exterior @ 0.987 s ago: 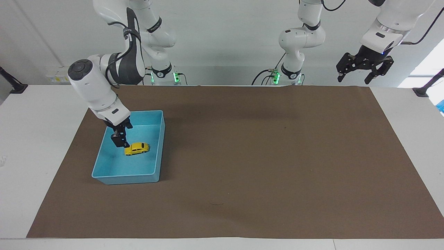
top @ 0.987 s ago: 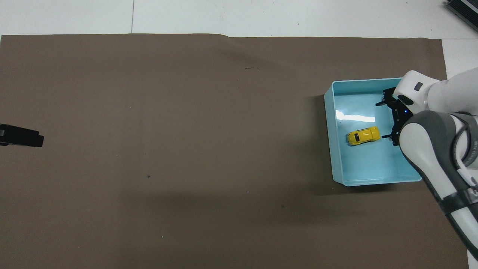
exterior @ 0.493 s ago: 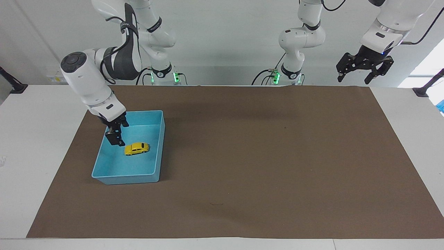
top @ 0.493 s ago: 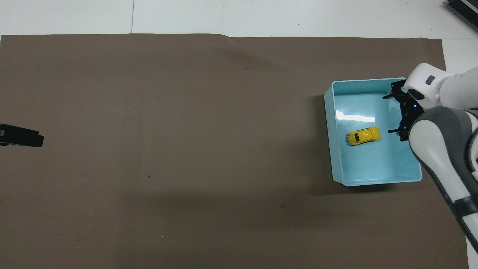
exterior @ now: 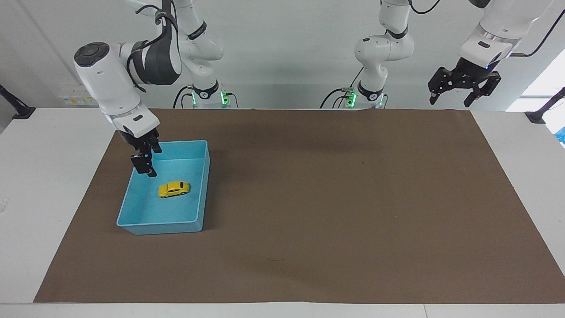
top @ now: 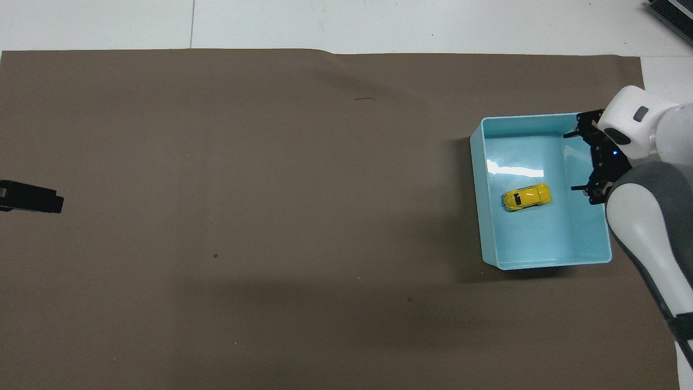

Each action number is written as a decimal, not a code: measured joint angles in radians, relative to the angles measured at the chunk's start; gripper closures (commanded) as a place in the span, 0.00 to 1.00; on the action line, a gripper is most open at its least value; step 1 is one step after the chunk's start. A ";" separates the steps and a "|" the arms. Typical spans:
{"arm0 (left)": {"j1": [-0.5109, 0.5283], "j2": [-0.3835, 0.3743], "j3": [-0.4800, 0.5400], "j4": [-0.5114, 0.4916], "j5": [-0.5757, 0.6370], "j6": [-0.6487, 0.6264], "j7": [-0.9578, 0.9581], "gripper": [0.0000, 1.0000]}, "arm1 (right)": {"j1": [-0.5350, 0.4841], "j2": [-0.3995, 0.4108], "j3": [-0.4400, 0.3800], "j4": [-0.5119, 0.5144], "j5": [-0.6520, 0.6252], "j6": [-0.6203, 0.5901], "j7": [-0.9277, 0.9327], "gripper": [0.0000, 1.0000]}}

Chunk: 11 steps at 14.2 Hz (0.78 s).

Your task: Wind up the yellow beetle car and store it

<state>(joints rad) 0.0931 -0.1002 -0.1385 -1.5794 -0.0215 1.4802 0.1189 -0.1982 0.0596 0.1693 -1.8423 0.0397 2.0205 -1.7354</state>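
Overhead view shows the yellow beetle car [top: 527,196] resting on its wheels on the floor of the light-blue bin [top: 490,216], about midway along it and clear of every wall. That bin sits on the brown mat [exterior: 309,198] covering the desk [exterior: 44,176], at the right arm's end. The right gripper [exterior: 145,164] hangs above the bin, over the wall toward the right arm's end of the desk, jaws spread wide and empty, well clear of the car. The left gripper [exterior: 463,90] waits raised over the mat's edge at the left arm's end, far from the bin, jaws wide and holding nothing.
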 measured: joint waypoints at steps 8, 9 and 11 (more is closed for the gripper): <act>0.000 0.000 0.000 0.000 0.000 0.000 0.000 0.00 | 0.043 -0.004 -0.049 0.012 0.000 0.004 0.000 0.00; 0.000 0.000 0.000 0.000 0.000 0.000 0.000 0.00 | 0.054 -0.008 -0.058 0.020 0.000 0.004 0.000 0.00; 0.000 0.000 0.000 0.000 0.000 0.000 0.000 0.00 | 0.083 -0.017 -0.074 0.033 0.001 0.004 0.025 0.00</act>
<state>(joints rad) 0.0931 -0.1002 -0.1385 -1.5794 -0.0215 1.4802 0.1189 -0.1149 0.0422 0.0948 -1.8097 0.0402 2.0244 -1.7103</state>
